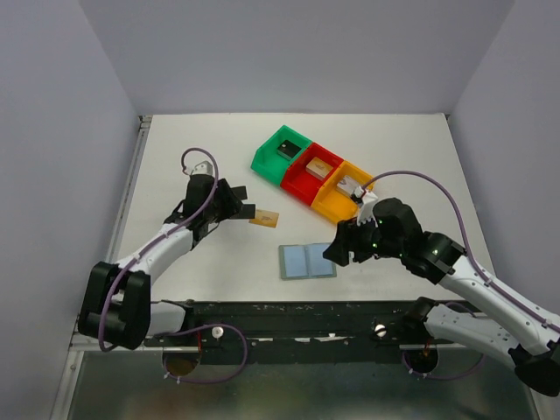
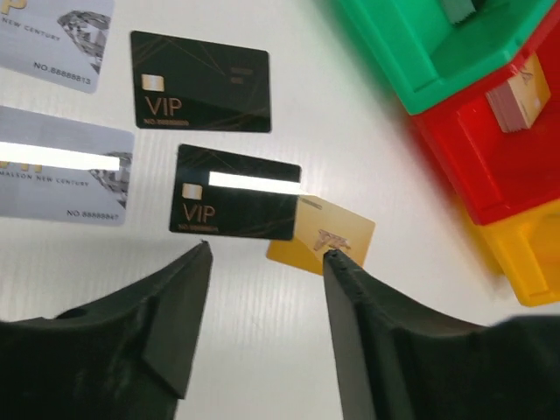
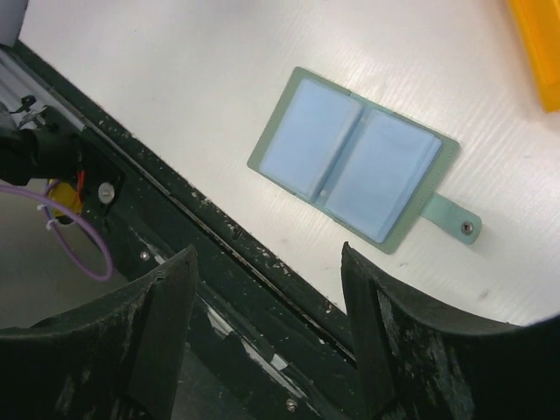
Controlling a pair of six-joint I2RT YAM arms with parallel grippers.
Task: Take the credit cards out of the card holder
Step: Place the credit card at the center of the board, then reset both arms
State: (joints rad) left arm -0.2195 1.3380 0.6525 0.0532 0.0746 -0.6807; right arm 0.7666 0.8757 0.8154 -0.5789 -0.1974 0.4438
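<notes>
The card holder lies open and flat near the table's front edge; the right wrist view shows its two blue panels and a strap tab. Out on the table lie several credit cards: two black ones, two silver-grey ones and a gold one tucked partly under a black one. My left gripper is open just short of the gold card, with nothing between its fingers. My right gripper is open beside the holder, over the table top.
A green bin, a red bin and a yellow bin stand in a diagonal row behind the holder, each with a small object inside. The green bin and red bin lie close to the right of the cards.
</notes>
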